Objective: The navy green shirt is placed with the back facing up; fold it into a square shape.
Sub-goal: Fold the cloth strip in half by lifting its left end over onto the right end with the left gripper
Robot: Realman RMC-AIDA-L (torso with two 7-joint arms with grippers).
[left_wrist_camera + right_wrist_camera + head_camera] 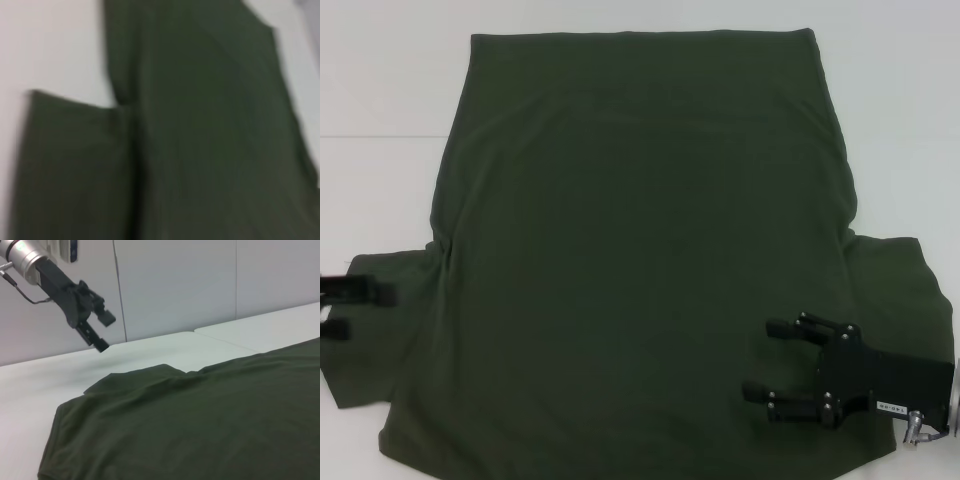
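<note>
Olive cloth: the shirt (640, 260) lies flat on the white table (380, 90), back up, long axis running away from us. Right gripper (767, 360), fingers spread, hovers over its near right part; left gripper (360, 308), also spread, hangs above the left sleeve (390, 330), nearer a hem.

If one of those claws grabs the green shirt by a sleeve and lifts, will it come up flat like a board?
Probably not. The olive green shirt lies limp with soft wrinkles by the sleeve, so it would likely droop. It spreads far wider than the open right gripper, so most would trail on the table.
</note>
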